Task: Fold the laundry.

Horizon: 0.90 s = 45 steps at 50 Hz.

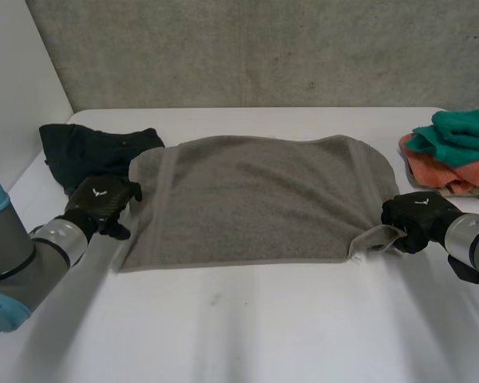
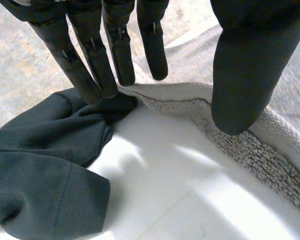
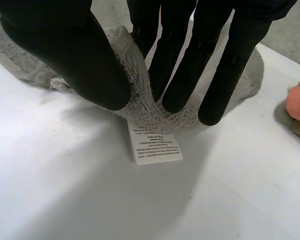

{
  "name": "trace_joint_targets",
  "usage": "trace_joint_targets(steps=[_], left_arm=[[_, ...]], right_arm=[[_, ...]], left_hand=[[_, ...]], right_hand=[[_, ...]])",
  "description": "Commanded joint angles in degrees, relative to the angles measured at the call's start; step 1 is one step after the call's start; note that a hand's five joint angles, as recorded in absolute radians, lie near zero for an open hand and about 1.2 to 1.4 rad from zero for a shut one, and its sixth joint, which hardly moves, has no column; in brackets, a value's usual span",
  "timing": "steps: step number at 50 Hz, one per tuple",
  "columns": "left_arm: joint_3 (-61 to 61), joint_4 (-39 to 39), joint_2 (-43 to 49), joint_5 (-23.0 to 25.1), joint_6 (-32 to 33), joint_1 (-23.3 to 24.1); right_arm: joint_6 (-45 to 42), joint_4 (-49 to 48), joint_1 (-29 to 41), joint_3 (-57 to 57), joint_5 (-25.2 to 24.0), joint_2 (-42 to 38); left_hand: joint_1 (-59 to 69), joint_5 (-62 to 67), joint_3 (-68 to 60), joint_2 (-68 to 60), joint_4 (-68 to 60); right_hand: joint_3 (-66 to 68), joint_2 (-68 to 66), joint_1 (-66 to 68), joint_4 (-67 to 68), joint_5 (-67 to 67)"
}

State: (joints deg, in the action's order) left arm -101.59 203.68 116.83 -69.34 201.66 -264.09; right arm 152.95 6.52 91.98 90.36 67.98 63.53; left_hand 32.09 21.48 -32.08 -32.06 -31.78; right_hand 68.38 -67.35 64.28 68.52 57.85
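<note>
STEP: gripping corners of grey towel [image 1: 255,199], spread flat mid-table | RIGHT: pinching near-right corner with right hand [image 1: 419,217], thumb against fingers | LEFT: holding left hand [image 1: 104,201] straight-fingered, released, over left edge | ADVICE: pinch towel only, skip dark garment [image 1: 88,148] touching far-left corner; lift evenly
</note>
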Motion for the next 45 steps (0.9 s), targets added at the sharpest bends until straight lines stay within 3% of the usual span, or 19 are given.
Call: trace_joint_targets(steps=[1, 8, 15, 21, 27, 36, 45], left_arm=[[-3.78, 2.59, 0.15, 4.39, 12.34, -2.66], [-7.12, 2.95, -2.30, 8.08, 14.02, -3.89], [-8.45, 1.28, -12.84, 4.84, 3.24, -2.66], [-7.57, -2.93, -15.23, 1.15, -3.91, -0.20], [-6.43, -9.96, -12.08, -2.28, 0.11, 3.05], [-3.27, -11.55, -3.81, -5.01, 11.28, 3.32], [-0.89, -10.24, -0.55, -5.45, 11.30, 3.23]], right_arm=[[0.42, -0.37, 0.39, 0.61, -0.31, 0.11], [0.07, -0.19, 0.39, 0.61, -0.40, 0.11], [-0.37, -0.01, 0.31, 0.61, -0.22, 0.02], [-0.63, 0.16, 0.39, 0.61, 0.04, -0.16], [-0.81, 0.43, 0.39, 0.69, -0.13, -0.24], [-0.98, 0.43, 0.48, 1.04, -0.22, -0.33], [-1.34, 0.43, 0.31, 1.22, -0.40, -0.51]], left_hand=[[-2.70, -2.09, 2.69, 2.66, 2.39], [-4.88, -4.28, 4.88, 4.85, 4.58], [-6.41, -5.80, 6.40, 6.37, 6.10], [-5.73, -5.13, 5.72, 5.70, 5.43], [-5.90, -5.29, 5.89, 5.87, 5.59], [-6.24, -5.63, 6.23, 6.21, 5.93], [-5.40, -4.79, 5.39, 5.36, 5.09]], right_hand=[[11.62, -12.65, 15.72, 11.48, 12.15], [11.62, -12.65, 15.72, 11.48, 12.15], [11.62, -12.65, 15.72, 11.48, 12.15], [11.62, -12.65, 15.72, 11.48, 12.15], [11.62, -12.65, 15.72, 11.48, 12.15], [11.62, -12.65, 15.72, 11.48, 12.15], [11.62, -12.65, 15.72, 11.48, 12.15]])
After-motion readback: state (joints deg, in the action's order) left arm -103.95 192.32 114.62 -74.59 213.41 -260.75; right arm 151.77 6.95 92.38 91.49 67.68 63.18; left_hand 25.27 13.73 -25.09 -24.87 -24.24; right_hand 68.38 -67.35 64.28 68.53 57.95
